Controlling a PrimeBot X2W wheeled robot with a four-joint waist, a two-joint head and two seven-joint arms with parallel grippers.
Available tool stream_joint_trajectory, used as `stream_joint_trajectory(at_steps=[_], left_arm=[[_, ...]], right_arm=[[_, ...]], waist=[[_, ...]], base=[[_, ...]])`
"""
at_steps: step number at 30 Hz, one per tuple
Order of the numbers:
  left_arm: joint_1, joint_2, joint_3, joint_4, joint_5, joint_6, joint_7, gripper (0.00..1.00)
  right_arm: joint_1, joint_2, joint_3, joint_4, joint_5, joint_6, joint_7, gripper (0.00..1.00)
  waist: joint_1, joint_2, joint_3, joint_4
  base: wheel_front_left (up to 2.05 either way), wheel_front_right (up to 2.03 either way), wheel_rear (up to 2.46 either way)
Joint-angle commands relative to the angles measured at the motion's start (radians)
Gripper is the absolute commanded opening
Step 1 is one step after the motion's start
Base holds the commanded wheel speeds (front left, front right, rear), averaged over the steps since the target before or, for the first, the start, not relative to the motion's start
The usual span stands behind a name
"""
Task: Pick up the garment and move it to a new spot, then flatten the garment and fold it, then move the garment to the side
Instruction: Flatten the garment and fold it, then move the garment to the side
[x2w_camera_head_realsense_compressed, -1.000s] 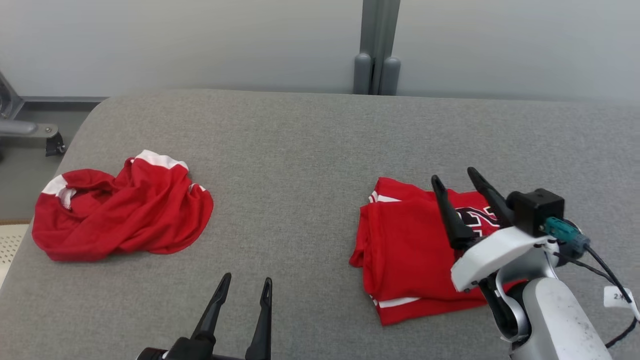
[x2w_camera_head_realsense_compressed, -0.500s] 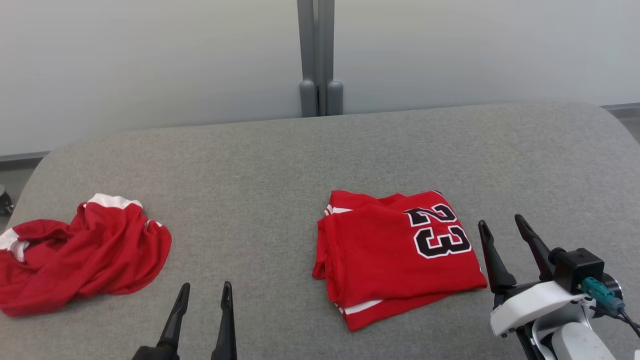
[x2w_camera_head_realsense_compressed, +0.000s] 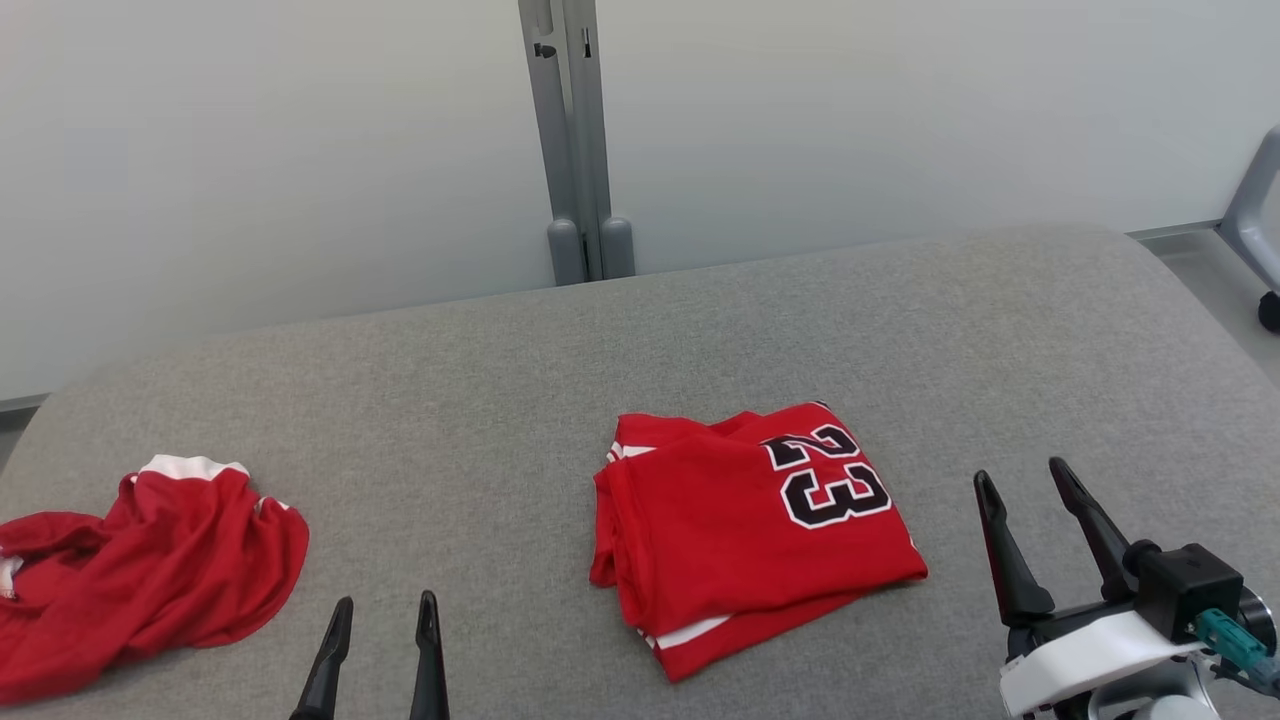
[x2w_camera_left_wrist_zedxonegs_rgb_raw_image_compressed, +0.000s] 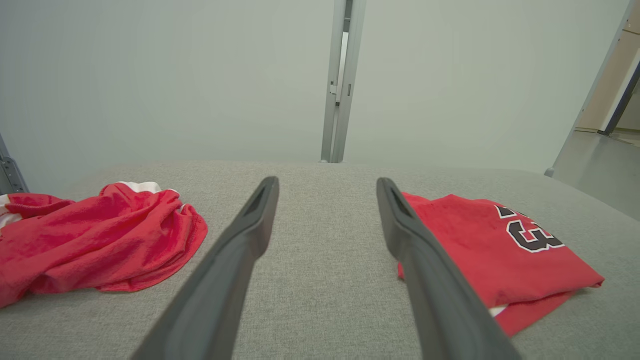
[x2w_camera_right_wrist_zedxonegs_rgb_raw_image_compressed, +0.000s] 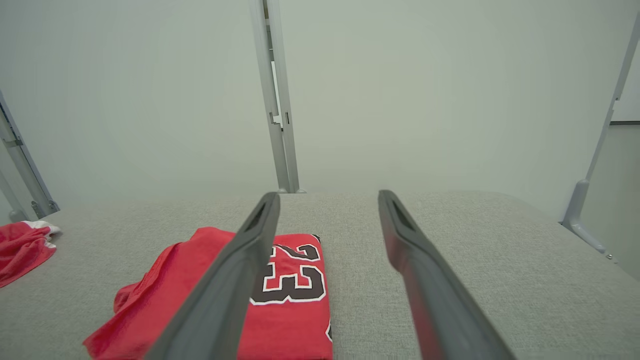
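Observation:
A folded red garment (x2w_camera_head_realsense_compressed: 740, 540) with a black "23" lies flat on the grey padded table (x2w_camera_head_realsense_compressed: 700, 330), right of centre. It also appears in the left wrist view (x2w_camera_left_wrist_zedxonegs_rgb_raw_image_compressed: 480, 240) and the right wrist view (x2w_camera_right_wrist_zedxonegs_rgb_raw_image_compressed: 300, 310). A crumpled red garment (x2w_camera_head_realsense_compressed: 160, 570) with white trim lies in a heap at the table's left end (x2w_camera_left_wrist_zedxonegs_rgb_raw_image_compressed: 100, 240) (x2w_camera_right_wrist_zedxonegs_rgb_raw_image_compressed: 22, 245). My right gripper (x2w_camera_head_realsense_compressed: 1022, 475) stands open just right of the folded garment, apart from it (x2w_camera_right_wrist_zedxonegs_rgb_raw_image_compressed: 328, 196). Near the front edge, between the two garments, my left gripper (x2w_camera_head_realsense_compressed: 385, 603) is open and holds nothing (x2w_camera_left_wrist_zedxonegs_rgb_raw_image_compressed: 326, 182).
A grey upright post (x2w_camera_head_realsense_compressed: 575, 150) stands behind the table against pale wall panels. A grey frame leg with a caster (x2w_camera_head_realsense_compressed: 1258, 200) stands off the table's far right corner. Bare grey cloth lies between the garments and along the back.
The head camera has turned, shifting the whole picture left and down. My right gripper has drawn back off the folded garment to its right side, uncovering the "23". Both grippers have stayed open.

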Motion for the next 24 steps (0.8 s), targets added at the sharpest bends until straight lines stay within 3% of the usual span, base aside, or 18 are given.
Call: stream_joint_trajectory(at_steps=[1,24], left_arm=[[0.017,0.0,0.006,-0.004,-0.001,0.007,-0.003,1.0],[0.056,0.0,0.012,-0.002,0.017,0.002,-0.003,1.0]], right_arm=[[0.017,0.001,-0.003,-0.012,-0.003,-0.001,-0.002,1.0],[0.048,-0.005,0.015,-0.014,0.016,-0.001,-0.002,1.0]], waist=[[0.0,0.0,-0.003,0.0],[0.0,0.0,-0.003,0.023]], base=[[0.0,0.0,0.0],[0.0,0.0,0.0]])
